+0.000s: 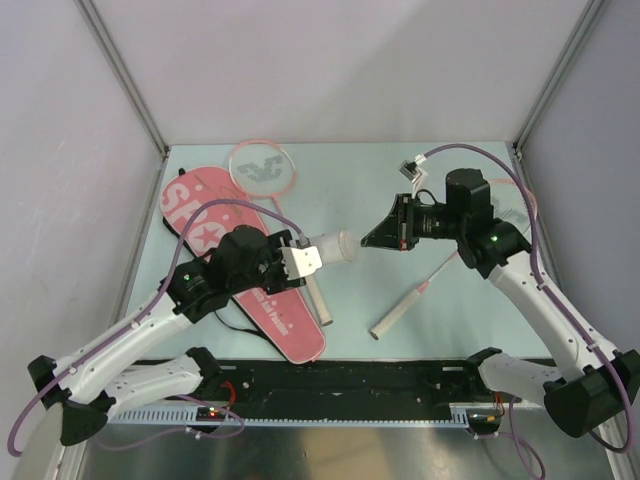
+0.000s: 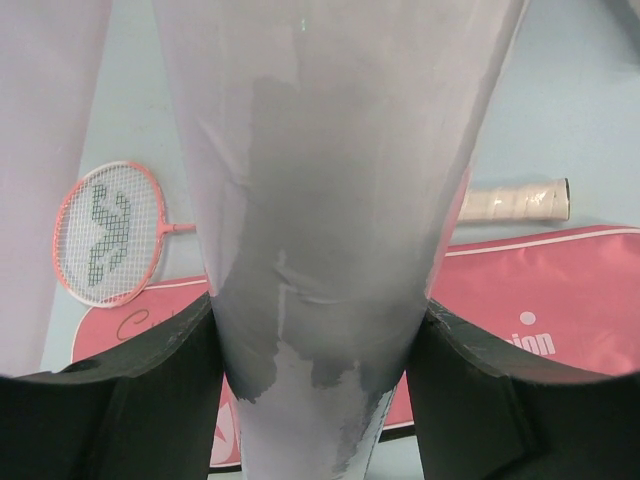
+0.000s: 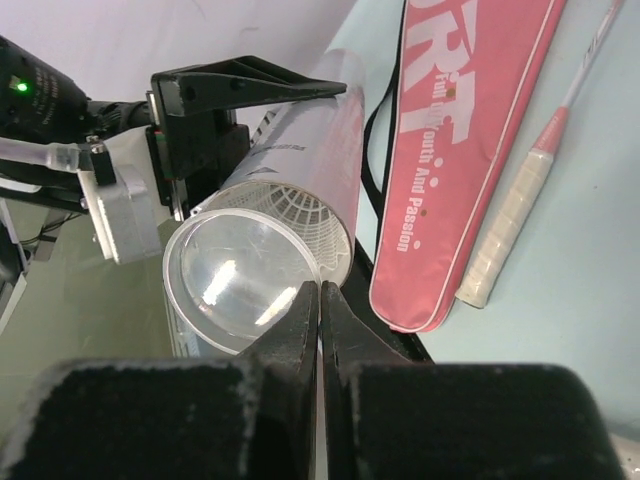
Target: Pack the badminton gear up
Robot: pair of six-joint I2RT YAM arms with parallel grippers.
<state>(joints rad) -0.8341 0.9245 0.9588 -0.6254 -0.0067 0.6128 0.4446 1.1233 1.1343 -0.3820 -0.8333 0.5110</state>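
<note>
Tube: long whitish tube at the centre of the top view, held roughly level above the table; it fills the middle of the left wrist view
Tube end: a clear round end faces the right wrist camera, left of centre in that frame
Left claw: the left claw grips the tube, with one dark finger on each side at the bottom of the left wrist view; in the right wrist view it shows at upper left, clamped on the tube's body
Right claw: the right claw is closed with nothing between its fingers, which meet in a thin seam
Tube to right claw: the clear end lies just beside the closed tips, at centre frame in the top view; the pictures do not show whether they touch
Bag: the pink bag lies flat from upper left to lower centre of the top view, partly under the left arm; its black strap runs along its edge
First racket: the head is at top centre and the pale handle is just beside the bag
Second racket: the handle is at lower centre-right, well apart from the bag, and the shaft runs up under the right arm
</note>
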